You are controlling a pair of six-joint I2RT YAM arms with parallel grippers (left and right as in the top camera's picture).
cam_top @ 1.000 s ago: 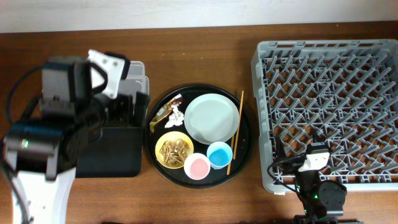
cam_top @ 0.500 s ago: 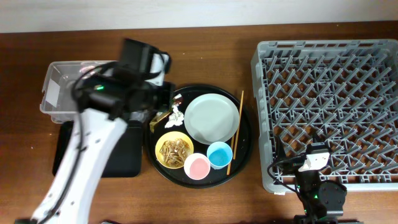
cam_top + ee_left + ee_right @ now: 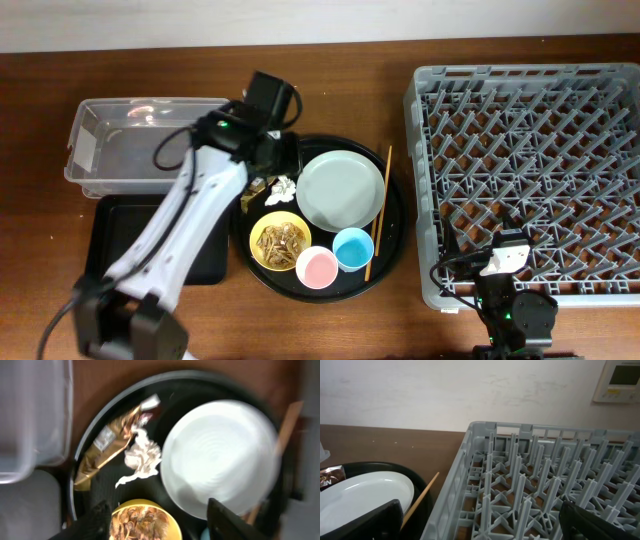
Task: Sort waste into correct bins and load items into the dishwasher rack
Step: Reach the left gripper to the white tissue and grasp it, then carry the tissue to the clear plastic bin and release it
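Observation:
My left gripper (image 3: 278, 160) hovers open and empty over the upper left of the round tray; in the left wrist view its fingers (image 3: 157, 516) straddle the yellow bowl (image 3: 145, 522) of brownish food scraps. Beyond them lie the gold-brown wrapper (image 3: 107, 445), the white tissue (image 3: 142, 457) and the pale green plate (image 3: 220, 457). Overhead I see the tissue (image 3: 286, 185), plate (image 3: 342, 190), yellow bowl (image 3: 280, 240), pink cup (image 3: 317, 267), blue cup (image 3: 352, 248) and chopsticks (image 3: 380, 215). My right gripper (image 3: 480, 522) is open and empty at the grey rack's (image 3: 530, 180) front edge.
The clear tub (image 3: 140, 145) stands at the back left, with the shallow black tray (image 3: 110, 245) in front of it. The dishes sit on a large round black tray (image 3: 395, 245). My left arm stretches over the black tray and the round tray's left rim.
My left arm has swung right, from over the tub and black tray to over the round tray's upper left. The right arm has not moved.

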